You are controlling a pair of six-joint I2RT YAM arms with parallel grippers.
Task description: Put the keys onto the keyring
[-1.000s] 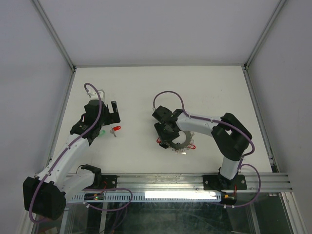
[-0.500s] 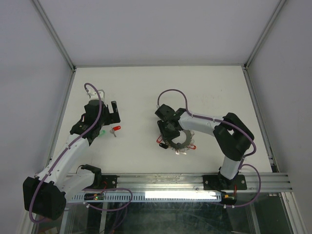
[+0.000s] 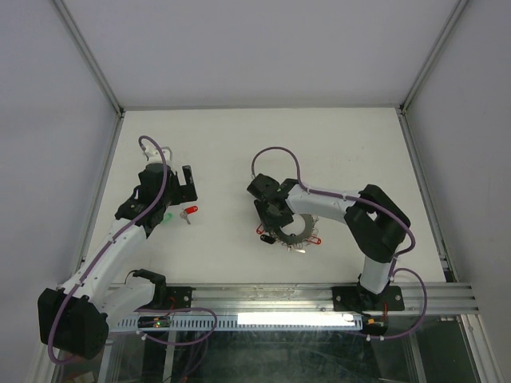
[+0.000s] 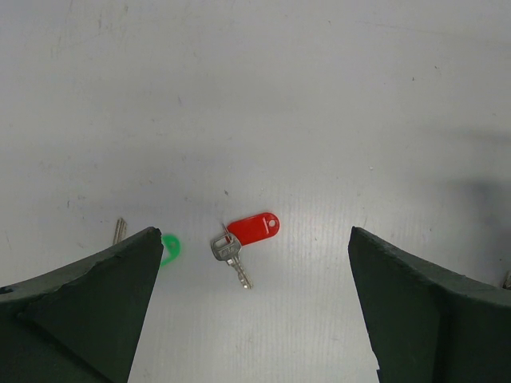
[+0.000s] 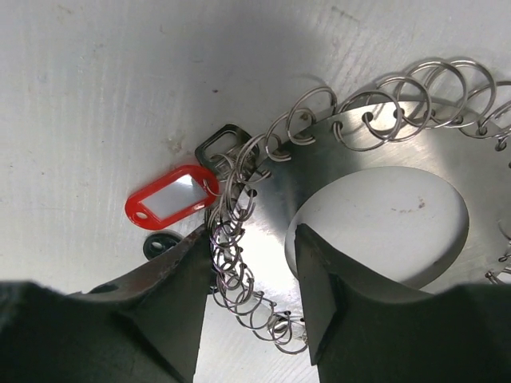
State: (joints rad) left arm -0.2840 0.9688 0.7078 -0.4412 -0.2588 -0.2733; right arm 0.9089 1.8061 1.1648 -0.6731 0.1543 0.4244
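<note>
The keys lie on the white table by my left arm. The red-tagged key [image 4: 254, 227] has a silver blade, and the green-tagged key [image 4: 170, 247] is half hidden behind my left finger. My left gripper [image 4: 254, 263] hovers over them, jaws wide open, nothing between them; from above it [image 3: 180, 188] sits just beyond the red key [image 3: 190, 211]. The keyring [image 5: 319, 171] is a grey metal disc with a hole and many wire rings on its rim, plus a red tag [image 5: 172, 202]. My right gripper [image 5: 255, 233] is closing across its band, one finger in the hole, one against the rings.
A black key tag lies beside the red tag on the keyring. The table's raised white walls and metal frame [image 3: 104, 171] close in the left side near my left arm. The right arm's cable [image 3: 275, 155] loops above its wrist.
My right gripper shifted slightly right, then back left, and the keyring moved a little with it. The left arm and the loose keys have stayed put.
</note>
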